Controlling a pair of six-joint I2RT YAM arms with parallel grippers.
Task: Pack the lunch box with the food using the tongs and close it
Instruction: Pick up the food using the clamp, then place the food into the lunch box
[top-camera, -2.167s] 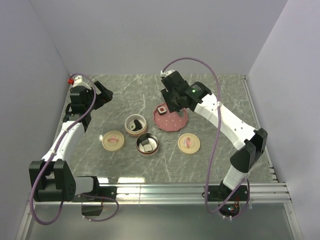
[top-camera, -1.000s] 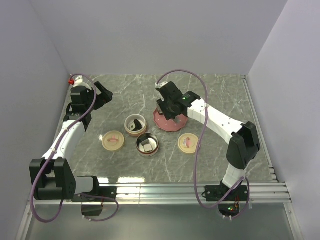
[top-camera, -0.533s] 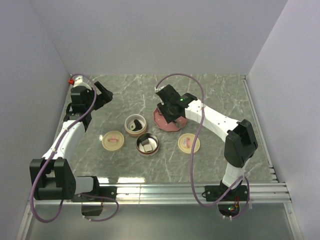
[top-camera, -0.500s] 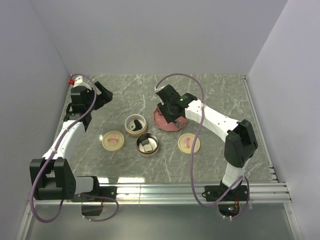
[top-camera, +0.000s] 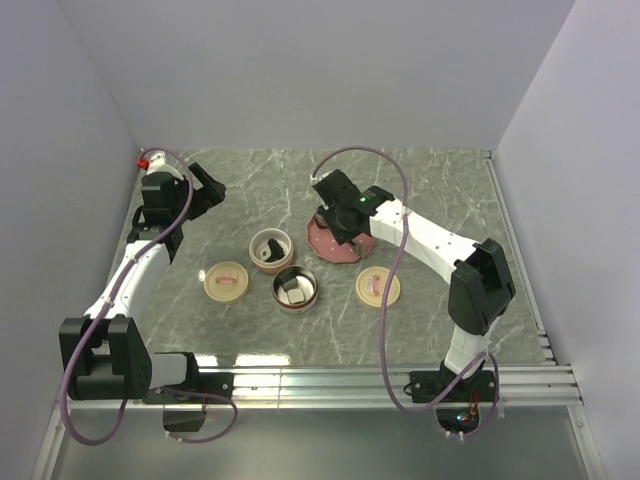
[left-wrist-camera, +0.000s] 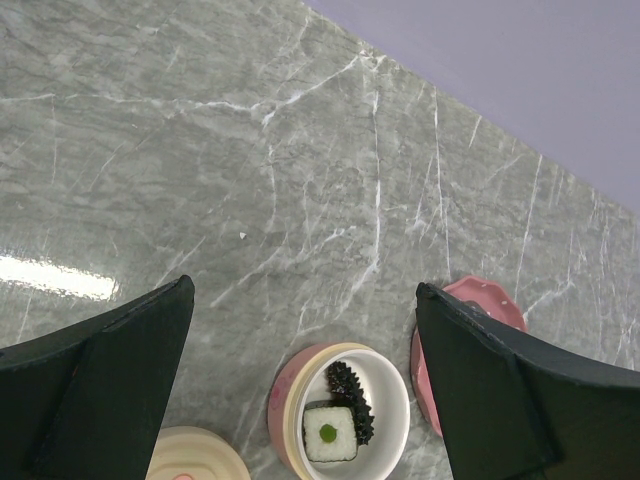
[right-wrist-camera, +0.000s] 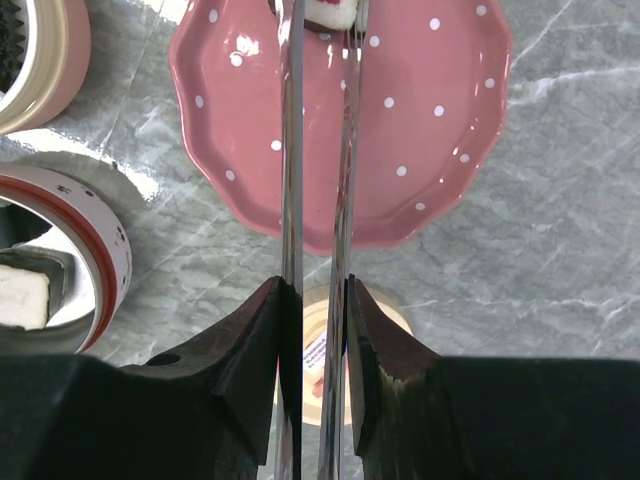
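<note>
No legible text, label, brand or number anywhere here.

We're in a robot lab test cell: plain lilac panels (top-camera: 300, 70) closing off 9, 12 and 3 o'clock, marble-look tabletop (top-camera: 450, 180), aluminium rail (top-camera: 340, 378) at 6 o'clock with left arm (top-camera: 135, 280) and right arm (top-camera: 440, 238) bolted on.

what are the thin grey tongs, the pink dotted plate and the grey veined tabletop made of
The thin grey tongs look like metal, probably polished steel: slim arms with a mirror-like sheen. The pink white-dotted plate looks like glazed ceramic or melamine: glossy highlights, scalloped rim. The grey veined tabletop could be marble or a marble-look laminate: white veins, a glare streak.
</note>
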